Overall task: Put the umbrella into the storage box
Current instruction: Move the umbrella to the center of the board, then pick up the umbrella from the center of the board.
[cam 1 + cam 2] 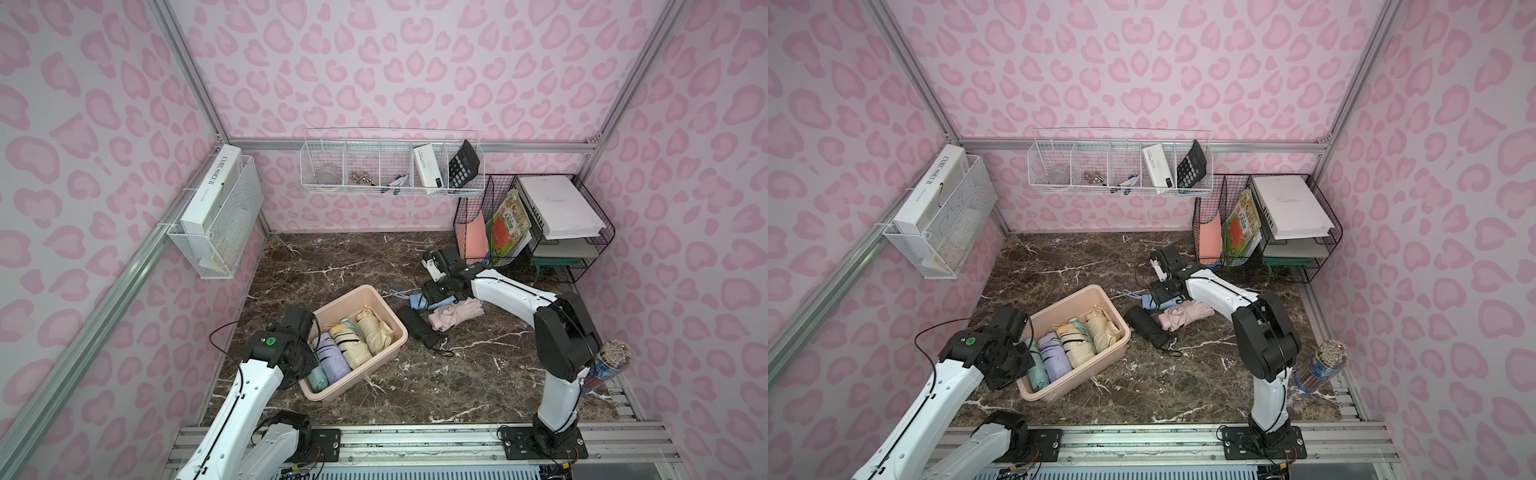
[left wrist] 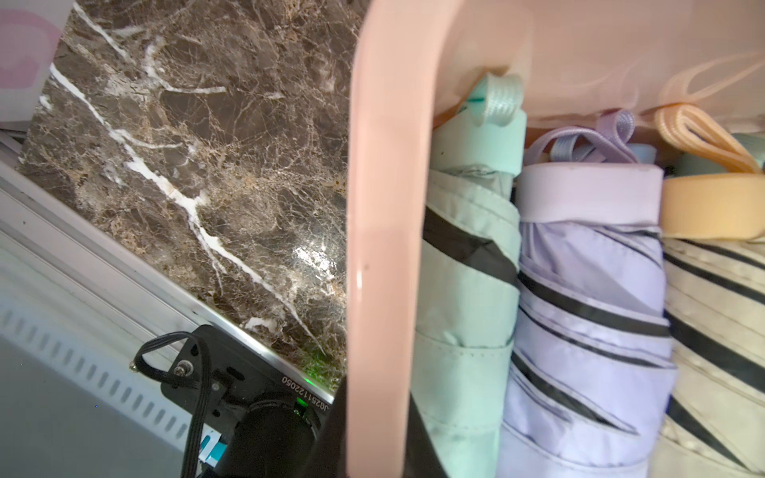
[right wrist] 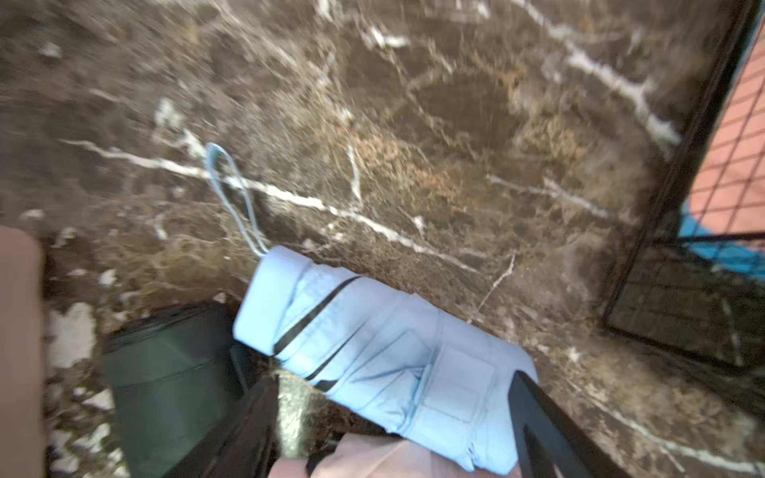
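Observation:
The pale pink storage box (image 1: pixel 353 303) (image 1: pixel 1075 303) stands left of centre on the marble top and holds several folded umbrellas lying side by side. My left gripper (image 1: pixel 309 351) (image 2: pixel 381 430) is shut on the box's near-left rim (image 2: pixel 385 207). Right of the box lie a light blue umbrella (image 1: pixel 415 300) (image 3: pixel 372 339), a black umbrella (image 1: pixel 417 326) (image 3: pixel 165 372) and a pale pink umbrella (image 1: pixel 457 313). My right gripper (image 1: pixel 432 297) (image 3: pixel 393 414) is open, its fingers on either side of the blue umbrella.
A black wire file rack (image 1: pixel 540 224) with books and papers fills the back right corner, close behind the right arm. White wire baskets (image 1: pixel 390 170) hang on the back and left walls. A jar (image 1: pixel 611 365) stands at the right front edge.

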